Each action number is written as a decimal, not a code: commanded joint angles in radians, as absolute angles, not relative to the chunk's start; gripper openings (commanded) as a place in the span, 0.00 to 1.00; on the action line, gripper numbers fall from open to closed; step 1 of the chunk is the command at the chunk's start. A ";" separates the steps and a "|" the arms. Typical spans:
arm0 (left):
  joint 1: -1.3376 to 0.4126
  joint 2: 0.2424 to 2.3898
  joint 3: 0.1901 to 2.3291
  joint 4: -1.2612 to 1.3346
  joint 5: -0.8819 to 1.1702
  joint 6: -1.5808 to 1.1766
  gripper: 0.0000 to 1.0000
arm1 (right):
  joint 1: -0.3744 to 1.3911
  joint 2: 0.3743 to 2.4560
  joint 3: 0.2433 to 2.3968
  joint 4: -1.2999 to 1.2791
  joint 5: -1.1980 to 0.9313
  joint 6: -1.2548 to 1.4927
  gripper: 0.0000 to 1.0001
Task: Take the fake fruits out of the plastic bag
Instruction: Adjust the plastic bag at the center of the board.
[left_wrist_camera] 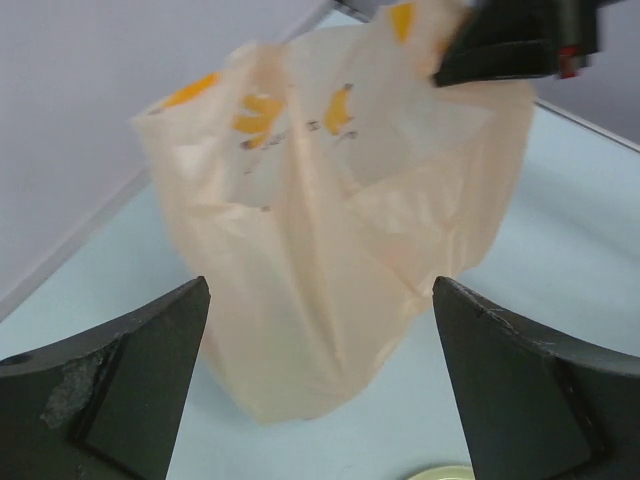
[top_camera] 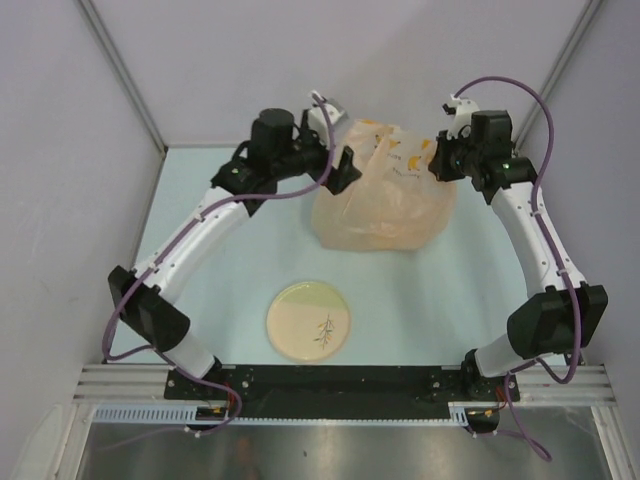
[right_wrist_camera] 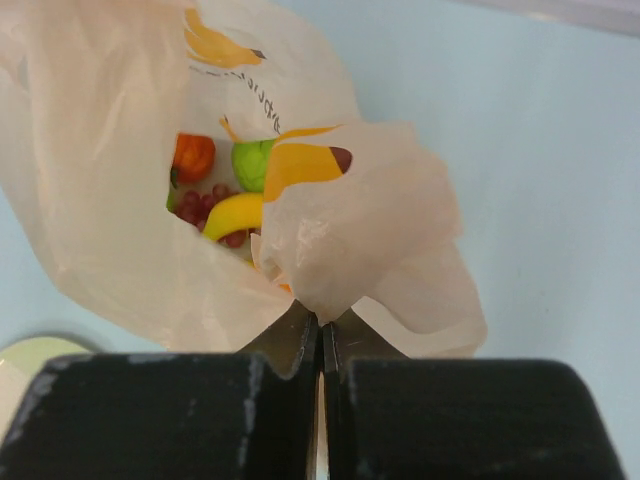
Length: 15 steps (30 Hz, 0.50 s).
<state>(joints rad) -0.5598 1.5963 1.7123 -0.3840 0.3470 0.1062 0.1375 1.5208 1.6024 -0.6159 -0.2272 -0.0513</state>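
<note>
Plastic bag (top_camera: 385, 195) sits mid-bench (top_camera: 450, 290) by the far edge, fake fruits (right_wrist_camera: 225, 195) all inside. Right fingers (right_wrist_camera: 200, 420) pinching its rim, left fingers (left_wrist_camera: 120, 380) spread wide just beside it.

A: Any readable text in there?
B: Nothing legible. The plastic bag (top_camera: 385, 190) has short lines of dark lettering (right_wrist_camera: 247, 93) just below yellow prints (right_wrist_camera: 212, 45). They're too small and crinkled to make out.
A: Same lines from the left wrist?
B: Yes, blurred there too.
A: Plate?
B: The plate (top_camera: 300, 305) has a dark sprig motif (top_camera: 324, 328), no letters.
</note>
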 commanded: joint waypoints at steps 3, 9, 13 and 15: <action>-0.707 1.704 1.784 -0.262 0.307 0.124 1.00 | 0.143 1.433 1.520 -0.581 -0.235 -0.035 0.00; -0.750 2.033 2.061 -0.317 0.131 0.086 0.98 | 0.106 1.413 1.497 -0.578 -0.244 -0.018 0.00; -0.756 2.187 2.241 -0.293 0.037 0.125 0.61 | 0.083 1.413 1.496 -0.584 -0.258 -0.015 0.00; -0.755 2.239 2.278 -0.284 0.005 0.167 0.23 | 0.077 1.430 1.505 -0.566 -0.255 -0.012 0.00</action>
